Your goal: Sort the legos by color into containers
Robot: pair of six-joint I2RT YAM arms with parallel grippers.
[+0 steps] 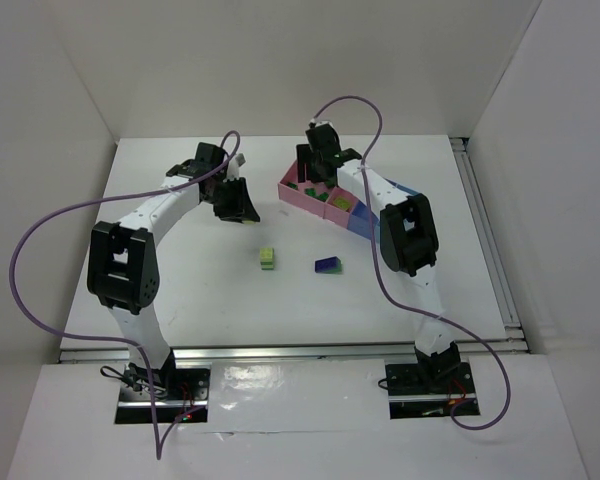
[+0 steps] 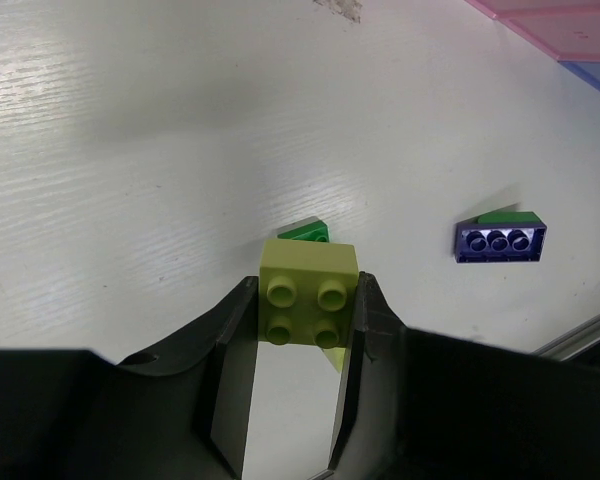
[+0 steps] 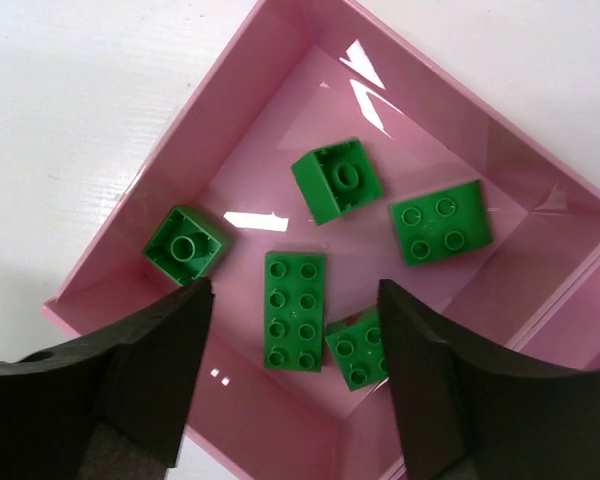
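I am wearing white shells along my left arm (image 1: 166, 206) and right arm (image 1: 427, 300), broken by bulky black joint housings (image 1: 125, 265). A purple cable (image 1: 14, 270) is looping off each one. My fingers (image 3: 145, 370) are showing as broad matte-black wedges, and thin red wires (image 1: 460, 402) are trailing at my black base plates (image 1: 200, 382).
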